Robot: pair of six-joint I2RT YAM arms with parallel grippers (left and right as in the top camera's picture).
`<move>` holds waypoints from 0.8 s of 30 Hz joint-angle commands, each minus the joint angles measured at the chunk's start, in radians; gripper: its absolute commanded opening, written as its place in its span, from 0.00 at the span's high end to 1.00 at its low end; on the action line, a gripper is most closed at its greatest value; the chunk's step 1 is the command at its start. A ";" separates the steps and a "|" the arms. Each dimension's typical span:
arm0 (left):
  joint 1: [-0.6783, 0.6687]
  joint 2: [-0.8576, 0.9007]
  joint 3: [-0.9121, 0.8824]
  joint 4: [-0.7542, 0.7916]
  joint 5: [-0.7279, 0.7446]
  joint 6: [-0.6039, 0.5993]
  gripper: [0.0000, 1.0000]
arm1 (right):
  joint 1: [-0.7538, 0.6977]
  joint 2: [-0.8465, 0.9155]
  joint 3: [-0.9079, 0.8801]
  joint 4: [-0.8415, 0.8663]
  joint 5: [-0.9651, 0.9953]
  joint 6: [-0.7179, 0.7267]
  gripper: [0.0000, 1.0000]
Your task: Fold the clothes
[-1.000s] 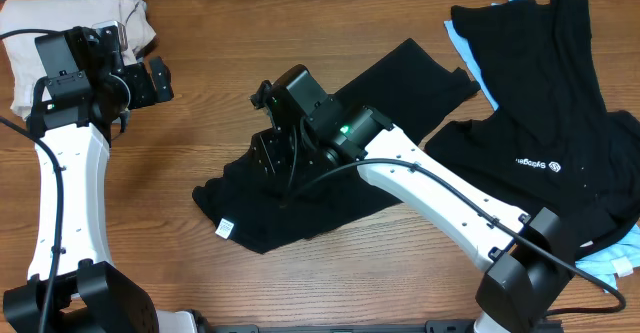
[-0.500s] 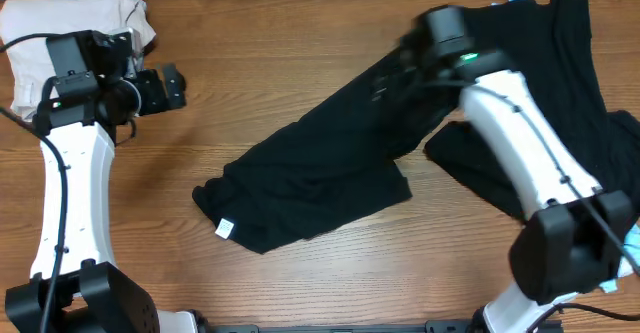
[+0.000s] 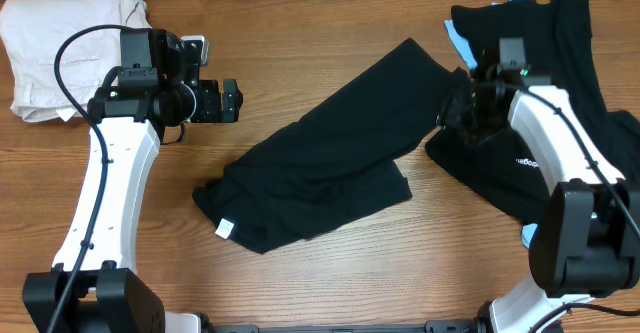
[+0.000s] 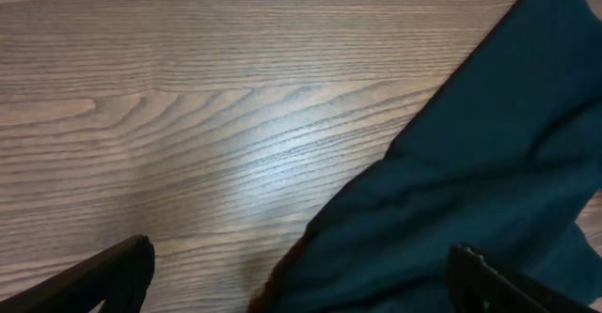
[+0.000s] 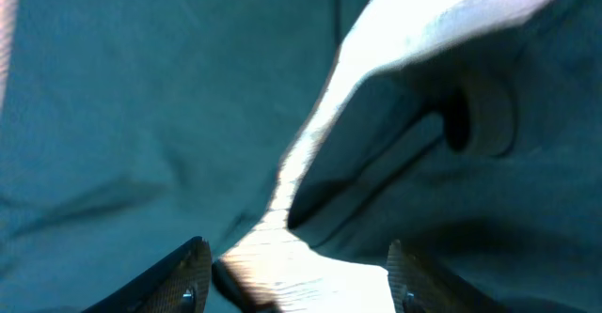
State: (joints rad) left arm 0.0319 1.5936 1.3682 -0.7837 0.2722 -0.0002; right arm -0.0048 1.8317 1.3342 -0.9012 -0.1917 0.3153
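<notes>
A black garment lies crumpled diagonally across the middle of the table, with a white tag at its lower left. My left gripper is open and empty, hovering over bare wood just left of the garment's upper edge. In the left wrist view the garment fills the lower right between my wide-open fingers. My right gripper is open, above the gap between the garment's upper right end and the black shirt pile. The right wrist view shows dark cloth around a strip of table, fingers apart and empty.
Folded beige clothes sit at the back left corner. Light blue cloth peeks from under the black pile at the right. The black pile has white print and reaches the table's right edge.
My right arm has swung from the middle of the garment to its upper right end, by the black pile. My left arm has moved right, towards the garment.
</notes>
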 commanded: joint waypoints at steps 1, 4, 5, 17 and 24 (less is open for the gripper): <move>-0.007 0.017 0.018 -0.010 -0.021 0.015 0.00 | 0.002 -0.015 -0.119 0.113 0.015 0.027 0.40; -0.006 0.017 0.018 -0.020 -0.021 0.015 0.00 | -0.007 -0.015 -0.212 0.217 0.026 0.042 0.44; -0.006 0.017 0.018 -0.022 -0.021 0.016 0.00 | -0.017 -0.015 -0.242 0.246 0.047 0.053 0.44; -0.006 0.017 0.018 -0.061 -0.048 0.016 0.00 | -0.331 -0.015 -0.303 0.269 0.182 0.085 0.43; -0.007 0.017 0.018 -0.077 -0.058 0.023 0.00 | -0.441 -0.045 -0.193 0.191 -0.084 -0.035 0.38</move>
State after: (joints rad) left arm 0.0322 1.6066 1.3682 -0.8574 0.2272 0.0029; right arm -0.4404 1.8210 1.0729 -0.6754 -0.1673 0.3424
